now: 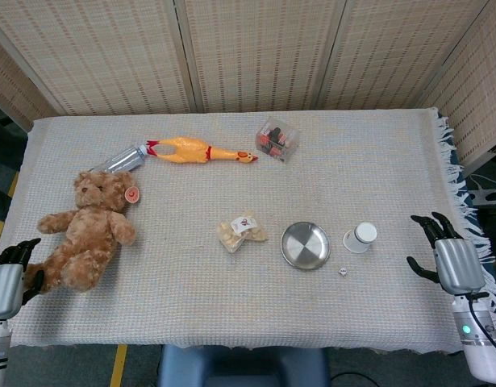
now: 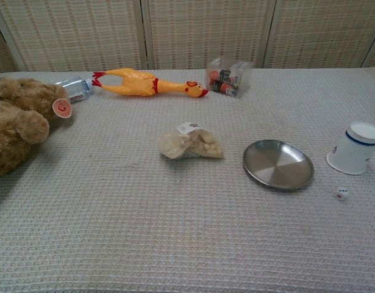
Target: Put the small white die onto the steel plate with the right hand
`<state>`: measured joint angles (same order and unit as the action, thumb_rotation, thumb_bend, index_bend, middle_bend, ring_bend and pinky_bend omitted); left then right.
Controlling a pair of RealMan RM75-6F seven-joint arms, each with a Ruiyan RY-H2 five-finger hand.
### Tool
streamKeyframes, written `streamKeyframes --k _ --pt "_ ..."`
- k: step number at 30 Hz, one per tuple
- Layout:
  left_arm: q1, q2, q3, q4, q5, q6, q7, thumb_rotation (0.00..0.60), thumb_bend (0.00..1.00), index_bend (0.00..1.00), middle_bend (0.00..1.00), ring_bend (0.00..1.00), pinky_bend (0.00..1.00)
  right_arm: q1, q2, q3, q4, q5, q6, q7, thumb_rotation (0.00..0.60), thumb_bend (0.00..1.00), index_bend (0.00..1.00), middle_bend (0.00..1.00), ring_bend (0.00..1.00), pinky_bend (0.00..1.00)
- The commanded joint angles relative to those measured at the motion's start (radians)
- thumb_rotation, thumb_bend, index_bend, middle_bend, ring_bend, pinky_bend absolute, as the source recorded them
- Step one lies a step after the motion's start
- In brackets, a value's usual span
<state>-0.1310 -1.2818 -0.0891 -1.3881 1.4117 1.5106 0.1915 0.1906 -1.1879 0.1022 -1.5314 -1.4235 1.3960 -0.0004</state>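
Even, diffuse overhead light, moderately bright. Shadows soft and short; a faint one under the teddy bear [image 2: 16, 125]. Mild sheen on the steel plate [image 2: 278, 165], no hard glare. Both views reasonably sharp. Head view slightly noisy; table edges bow slightly.

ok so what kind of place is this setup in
Probably an indoor robot test station, not a home: woven folding screens stand behind a table under a fringed cloth, with unrelated props spread out, such as a teddy bear, a rubber chicken and a steel plate.
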Motion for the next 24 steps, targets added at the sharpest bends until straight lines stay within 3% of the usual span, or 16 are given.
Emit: streamKeyframes --k 1,9,13,19,24 --pt "0.0 0.003 0.002 -0.007 0.005 -0.001 -0.002 0.6 0.41 0.18 0.23 0.25 0.4 0.0 0.001 -0.001 0.002 -0.003 -0.003 0.002 0.6 0.13 0.18 0.21 0.09 0.47" --pt "0.0 0.006 0.003 -0.009 0.016 -0.002 -0.01 0.6 0.4 0.18 0.22 0.25 0.4 0.016 0.011 -0.004 0.001 -0.012 -0.038 0.033 0.6 0.13 0.19 0.21 0.09 0.47" --pt "-0.001 0.014 0.006 -0.011 0.014 -0.018 -0.033 0.6 0.41 0.18 0.22 0.25 0.4 0.04 0.016 -0.017 0.012 -0.019 -0.1 0.059 0.6 0.13 0.24 0.23 0.13 0.48" --pt "-0.001 0.023 0.008 -0.026 0.017 -0.024 -0.04 0.6 0.4 0.18 0.22 0.25 0.4 0.062 -0.051 -0.027 0.077 -0.075 -0.087 0.059 0.6 0.13 0.3 0.4 0.3 0.54" --pt "-0.004 0.024 0.006 -0.028 0.003 -0.044 -0.047 0.6 0.4 0.18 0.22 0.25 0.4 0.089 -0.1 -0.038 0.144 -0.17 -0.047 0.1 0.6 0.13 0.39 0.62 0.56 0.79"
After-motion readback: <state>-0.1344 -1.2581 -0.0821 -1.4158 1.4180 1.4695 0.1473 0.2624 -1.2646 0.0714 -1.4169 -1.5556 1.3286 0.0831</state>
